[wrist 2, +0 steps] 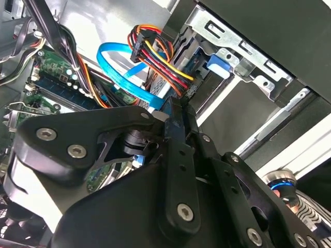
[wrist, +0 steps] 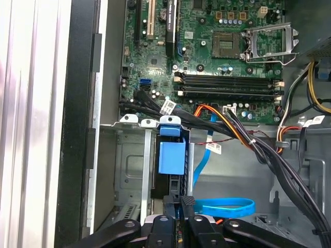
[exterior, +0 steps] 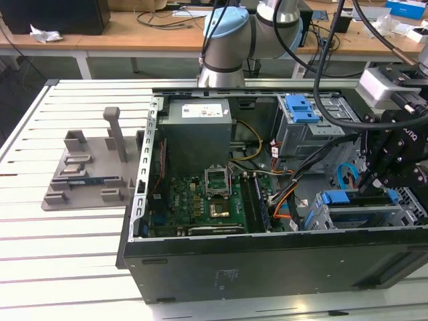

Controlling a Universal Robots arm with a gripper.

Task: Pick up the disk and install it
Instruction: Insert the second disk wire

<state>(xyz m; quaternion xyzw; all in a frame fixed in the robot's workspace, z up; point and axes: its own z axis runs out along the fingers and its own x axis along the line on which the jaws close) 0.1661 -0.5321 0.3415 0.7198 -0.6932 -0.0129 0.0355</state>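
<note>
Fingers (wrist: 190,204) of the gripper (wrist: 186,200) are black metal and pressed close together, with nothing seen between them. Their tips sit right at the end of the disk (wrist: 170,157) - I cannot tell if they touch it.

Biggest is the white table (exterior: 67,261), made of long flat slats. On it lies one black computer case (exterior: 267,267), open on top like a box. The robot arm (exterior: 227,33) is round, grey and light blue, and its top is cut off by the edge of the exterior view. One flat grey holder (exterior: 87,175) with bumps and a tall post sits on the table at the exterior view's left, beside the case.

Inside the case lies one green board (exterior: 200,200) with many tiny parts. I count two grey metal bays: the upper bay (exterior: 314,134) with a blue latch (exterior: 301,107) on top, and the lower bay (exterior: 321,217) near the gripper. The disk stands in the lower bay - mostly its blue plastic end shows, and the rest is hidden by the bay walls.

A thick bunch of red, yellow and black wires (wrist 2: 155,51) runs past the fingers in the second wrist view. One thin, flat blue cable (wrist: 227,206) curls in a loop just beside the gripper
</note>
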